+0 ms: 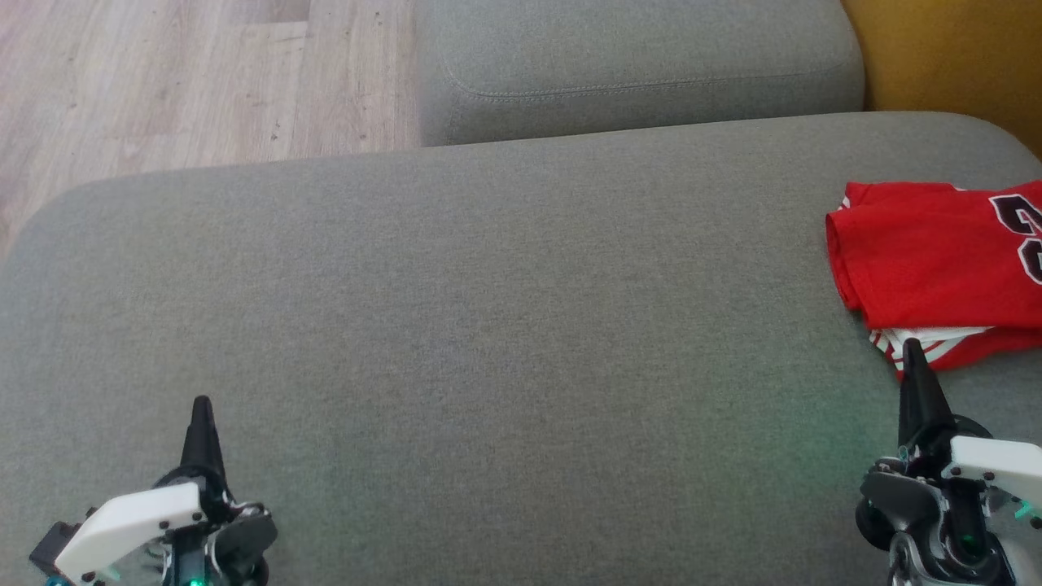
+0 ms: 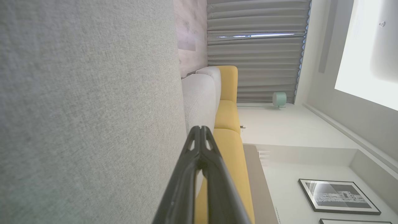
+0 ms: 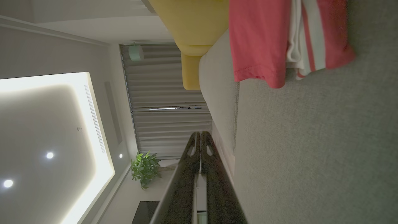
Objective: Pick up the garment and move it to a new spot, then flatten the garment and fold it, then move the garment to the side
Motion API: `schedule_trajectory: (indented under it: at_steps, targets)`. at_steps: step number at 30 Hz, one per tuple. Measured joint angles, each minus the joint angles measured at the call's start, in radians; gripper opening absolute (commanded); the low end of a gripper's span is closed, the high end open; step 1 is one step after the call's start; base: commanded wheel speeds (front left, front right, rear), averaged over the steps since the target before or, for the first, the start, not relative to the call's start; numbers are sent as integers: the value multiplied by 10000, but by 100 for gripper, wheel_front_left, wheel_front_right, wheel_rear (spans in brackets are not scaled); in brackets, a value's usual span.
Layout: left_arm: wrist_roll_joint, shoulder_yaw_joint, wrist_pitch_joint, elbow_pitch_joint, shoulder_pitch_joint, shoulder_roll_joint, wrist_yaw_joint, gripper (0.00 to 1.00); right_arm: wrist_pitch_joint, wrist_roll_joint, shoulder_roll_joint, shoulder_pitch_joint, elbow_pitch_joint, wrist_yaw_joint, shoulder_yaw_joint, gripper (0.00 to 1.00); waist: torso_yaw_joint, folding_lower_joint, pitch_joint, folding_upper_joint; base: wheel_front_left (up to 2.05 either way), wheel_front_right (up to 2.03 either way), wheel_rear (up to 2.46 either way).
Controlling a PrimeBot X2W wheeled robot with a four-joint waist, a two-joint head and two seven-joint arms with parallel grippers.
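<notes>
The garment [image 1: 944, 260] is a red jersey with dark numerals and red-and-white striped trim, lying folded at the right edge of the grey sofa cushion [image 1: 488, 325]. The right wrist view shows the garment [image 3: 264, 40] at the top, lying on the cushion. My right gripper [image 1: 913, 350] is shut and empty, its tip just in front of the jersey's striped hem. My left gripper [image 1: 201, 405] is shut and empty at the lower left, far from the jersey. Both stand just above the cushion. In the wrist views, the left gripper [image 2: 200, 130] and the right gripper [image 3: 199, 135] have their fingers pressed together.
A second grey cushion [image 1: 635, 65] lies beyond the main one. Wooden floor [image 1: 163, 81] is at the upper left. A yellow sofa part [image 1: 952, 57] stands at the upper right. The cushion's broad middle is bare fabric.
</notes>
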Motion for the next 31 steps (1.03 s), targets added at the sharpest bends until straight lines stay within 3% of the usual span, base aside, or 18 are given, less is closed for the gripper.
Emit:
schedule_trajectory:
  at_steps: [31]
  targets:
    - [-4,171,84,8,-9,-52,0,0,88,17,2,0,21,0,-84,0,1,0,-2,0,0,0,0]
